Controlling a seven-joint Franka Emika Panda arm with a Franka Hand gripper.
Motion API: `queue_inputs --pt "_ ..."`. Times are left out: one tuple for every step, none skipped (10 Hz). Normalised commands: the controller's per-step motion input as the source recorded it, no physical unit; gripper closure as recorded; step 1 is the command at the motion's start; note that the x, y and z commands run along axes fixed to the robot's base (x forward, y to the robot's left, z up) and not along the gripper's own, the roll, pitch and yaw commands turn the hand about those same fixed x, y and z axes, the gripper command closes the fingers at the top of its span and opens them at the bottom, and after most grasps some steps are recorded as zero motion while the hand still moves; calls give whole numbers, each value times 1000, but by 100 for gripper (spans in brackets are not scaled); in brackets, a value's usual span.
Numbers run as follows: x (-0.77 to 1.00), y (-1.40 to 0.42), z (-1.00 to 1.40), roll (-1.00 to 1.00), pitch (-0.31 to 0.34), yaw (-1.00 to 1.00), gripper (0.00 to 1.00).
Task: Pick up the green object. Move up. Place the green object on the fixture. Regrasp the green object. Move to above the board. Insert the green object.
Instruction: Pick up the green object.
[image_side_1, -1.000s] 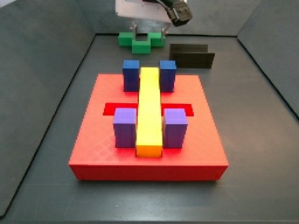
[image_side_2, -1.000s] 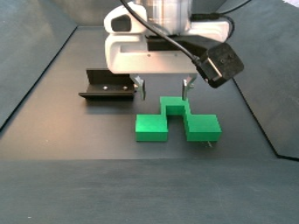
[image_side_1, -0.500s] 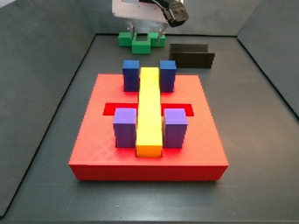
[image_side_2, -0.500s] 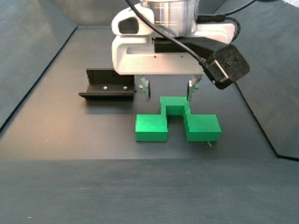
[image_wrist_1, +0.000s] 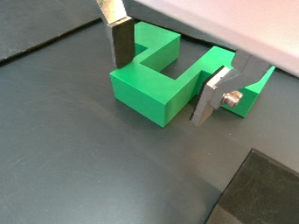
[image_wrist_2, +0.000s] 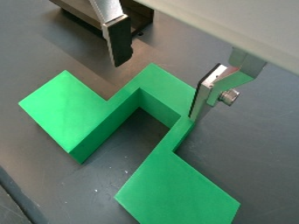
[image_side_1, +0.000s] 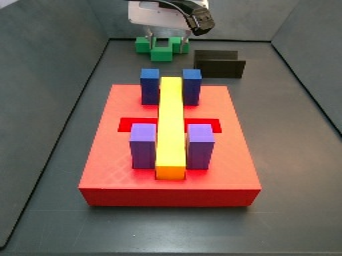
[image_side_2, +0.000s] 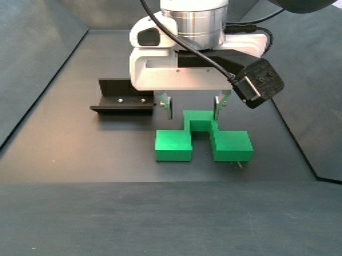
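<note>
Wrist views both look down past the gripper (image_wrist_1: 173, 74) onto the green object (image_wrist_1: 158, 83), which lies flat on the dark floor; its fingers (image_wrist_1: 118, 39) are spread wide, one plate on either side of the object's raised middle stem, and neither pad is pressed against it. In a wrist view the gripper (image_wrist_2: 163, 67) hangs over the notch where the green object (image_wrist_2: 100, 118) steps inward, and a dark corner of the fixture (image_wrist_2: 87, 13) peeks out beyond one finger. Side view from the board end shows the red board (image_side_1: 114, 165) in the foreground with its yellow bar (image_side_1: 171, 125) running down the middle, blue blocks (image_side_1: 151, 82) at the far end and purple blocks (image_side_1: 143, 145) nearer; beyond the far edge sit the green object (image_side_1: 162, 45) and, just beside it, the fixture (image_side_1: 222, 65), with the gripper (image_side_1: 163, 38) low over the green. Side view from the opposite end shows the gripper (image_side_2: 193, 99) straddling the stem of the green object (image_side_2: 201, 142), the fixture (image_side_2: 123, 98) near it but apart.
</note>
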Motion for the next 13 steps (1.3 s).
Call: queue_inputs --pt "-66 0 100 -179 -26 174 0" --pt "-86 0 0 -124 -10 149 0" --pt "-111 0 0 -103 -13 43 0" --pt "-226 0 -17 -43 0 0 0" --pt "-303 0 0 -53 -3 0 0" --pt "-351 3 -34 -41 -3 0 0" --pt "-240 0 -29 -53 -11 0 0" --pt "-94 0 -143 -20 0 0 0" --pt "-54 0 -257 0 0 0 0" --pt "-63 0 -346 0 0 0 0" --pt "-60 0 -386 0 0 0 0" --pt "-57 97 -183 0 0 0 0" --pt "-71 231 0 0 83 -186 0"
